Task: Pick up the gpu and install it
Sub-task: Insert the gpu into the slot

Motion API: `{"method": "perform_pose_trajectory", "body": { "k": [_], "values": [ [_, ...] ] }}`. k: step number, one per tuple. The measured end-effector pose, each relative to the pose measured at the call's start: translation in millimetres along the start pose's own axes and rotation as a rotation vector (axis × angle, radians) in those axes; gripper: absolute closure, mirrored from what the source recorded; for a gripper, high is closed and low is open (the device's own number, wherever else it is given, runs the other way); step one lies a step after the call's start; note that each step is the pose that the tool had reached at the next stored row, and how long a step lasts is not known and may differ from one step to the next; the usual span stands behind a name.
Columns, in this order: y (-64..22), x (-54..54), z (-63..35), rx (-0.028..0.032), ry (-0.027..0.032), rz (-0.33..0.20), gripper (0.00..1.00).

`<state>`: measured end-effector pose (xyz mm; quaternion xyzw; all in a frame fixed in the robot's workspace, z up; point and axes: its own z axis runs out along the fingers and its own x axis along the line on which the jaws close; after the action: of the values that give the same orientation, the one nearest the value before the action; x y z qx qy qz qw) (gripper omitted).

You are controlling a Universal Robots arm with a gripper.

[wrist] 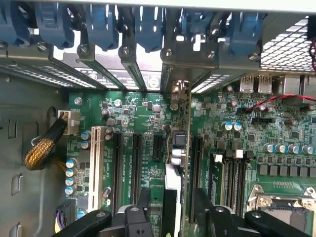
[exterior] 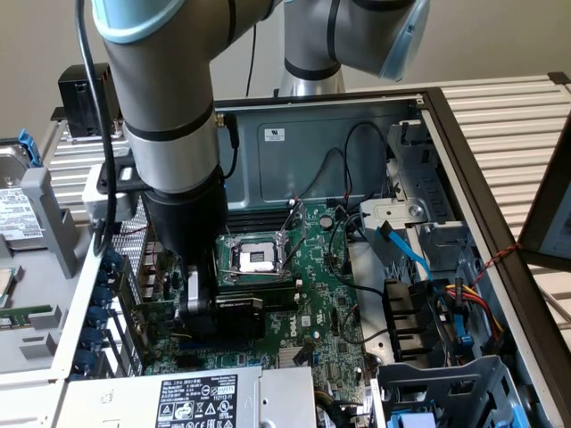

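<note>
Claw (wrist: 170,207) astride gpu (wrist: 178,148), shroud visible.

In the exterior view's centre, the grey robot arm (exterior: 169,134) fills the space above the large green motherboard (exterior: 312,294). Black cables (exterior: 343,169) cross the upper centre; a grey drive cage (exterior: 446,383) blocks lower right.

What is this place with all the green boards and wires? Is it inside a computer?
Yes, it looks like the inside of an opened desktop computer on a workbench. You can see the big green motherboard, its empty processor socket, and coloured cables inside the metal case.
</note>
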<state>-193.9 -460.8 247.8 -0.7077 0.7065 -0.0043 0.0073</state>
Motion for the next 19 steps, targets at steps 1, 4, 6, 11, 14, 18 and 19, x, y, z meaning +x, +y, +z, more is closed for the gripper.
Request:
{"method": "perform_pose_trajectory", "body": {
  "k": [1,4,6,11,14,18,19],
  "values": [
    [0.1,0.0,-4.6,-0.0002,0.0004,0.000,0.52],
    [0.2,0.0,-18.2,-0.0001,0.0007,0.000,0.52],
    [0.2,-0.1,-27.4,-0.0002,0.0008,0.000,0.52],
    [-0.1,-0.2,-50.5,-0.0002,0.0014,0.000,0.52],
    [-0.2,-0.1,-52.6,0.0002,-0.0006,0.000,0.52],
    [-0.2,-0.1,-52.8,0.0000,-0.0005,0.000,0.52],
    [-0.2,-0.1,-52.8,0.0000,-0.0005,0.000,0.52]
  ]
}}
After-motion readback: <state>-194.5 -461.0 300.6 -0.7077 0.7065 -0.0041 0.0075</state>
